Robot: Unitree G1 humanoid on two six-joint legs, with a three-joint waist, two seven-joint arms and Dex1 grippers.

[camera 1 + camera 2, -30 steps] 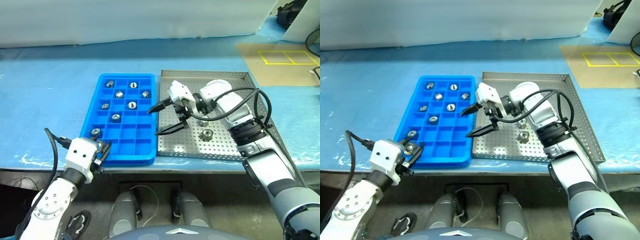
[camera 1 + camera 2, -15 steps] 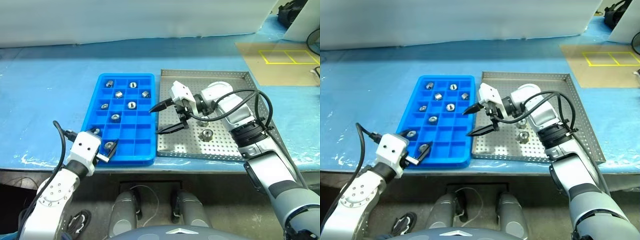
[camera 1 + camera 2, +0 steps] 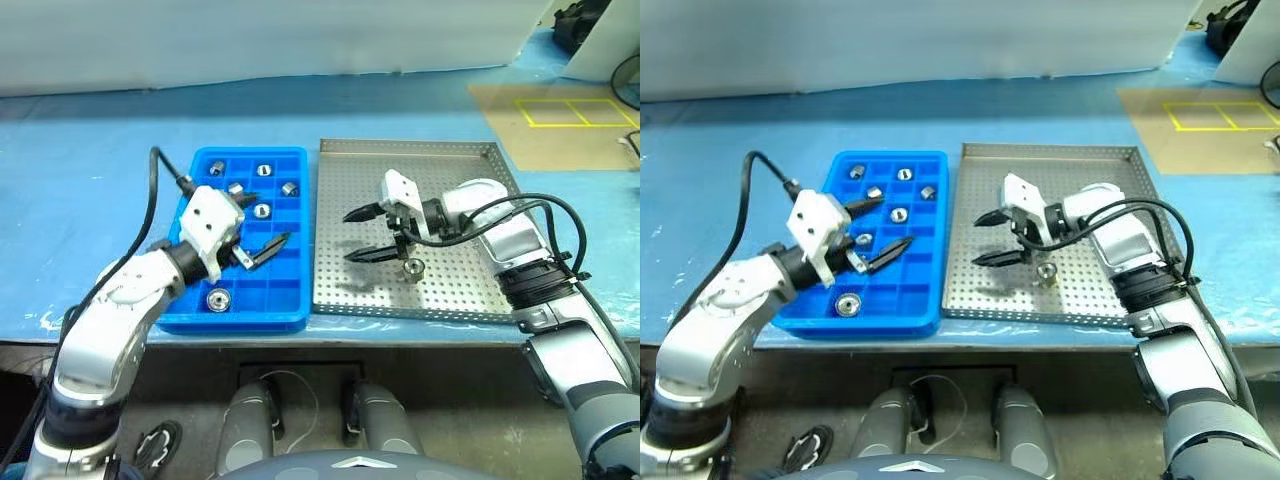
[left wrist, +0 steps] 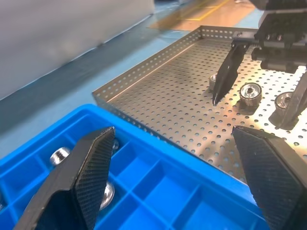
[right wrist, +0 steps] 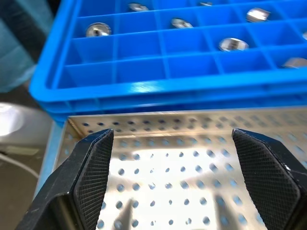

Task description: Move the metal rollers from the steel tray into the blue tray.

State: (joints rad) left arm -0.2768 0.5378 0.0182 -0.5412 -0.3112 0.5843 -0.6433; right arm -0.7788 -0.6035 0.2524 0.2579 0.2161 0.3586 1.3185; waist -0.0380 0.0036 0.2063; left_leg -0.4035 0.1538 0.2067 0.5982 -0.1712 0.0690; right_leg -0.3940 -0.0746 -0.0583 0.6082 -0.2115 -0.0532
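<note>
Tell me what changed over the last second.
The left claw let go of a shiny metal roller, now lying in a near compartment of the bright blue gridded plastic tray, then rose over the tray, open. The right claw drew back rightwards over the perforated steel tray, open and empty. The rollers left in the steel tray stayed put.

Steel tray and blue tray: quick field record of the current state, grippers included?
steel tray: metal rollers left on it, three seen from the left wrist
blue tray: rollers in separate compartments, one near the front
left gripper: open, empty, above the blue tray
right gripper: open, empty, above the steel tray, beside a roller
</note>
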